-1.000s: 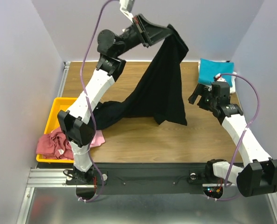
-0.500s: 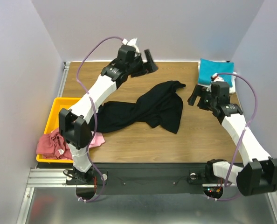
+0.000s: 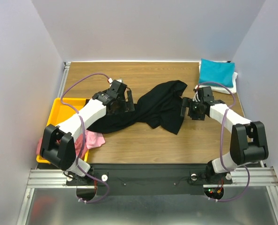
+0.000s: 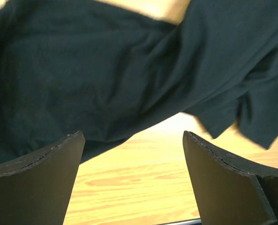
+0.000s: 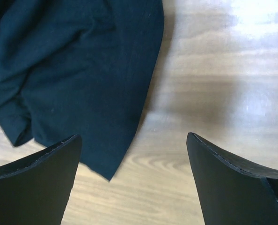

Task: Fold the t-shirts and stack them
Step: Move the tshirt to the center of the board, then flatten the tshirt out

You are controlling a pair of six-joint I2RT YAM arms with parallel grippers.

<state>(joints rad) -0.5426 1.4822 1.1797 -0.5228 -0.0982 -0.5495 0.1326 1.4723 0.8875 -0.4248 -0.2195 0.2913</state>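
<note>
A large black t-shirt lies crumpled across the middle of the table. My left gripper hovers low over its left part, open, with black cloth just beyond its fingers and bare wood between them. My right gripper is open at the shirt's right edge; the black hem reaches in beside its left finger. A folded teal t-shirt rests at the back right corner. A pink t-shirt and a dusty red one lie bunched in the front of the tray, the pink one hanging out over its right edge, partly hidden by my left arm.
A yellow plastic tray stands at the left edge of the table. Grey walls close in the table on the left, back and right. A metal rail with the arm bases runs along the near edge.
My left gripper opened and dropped the raised black t-shirt, which fell in a heap. The left arm then came down to its left part. The right arm moved left to its right edge.
</note>
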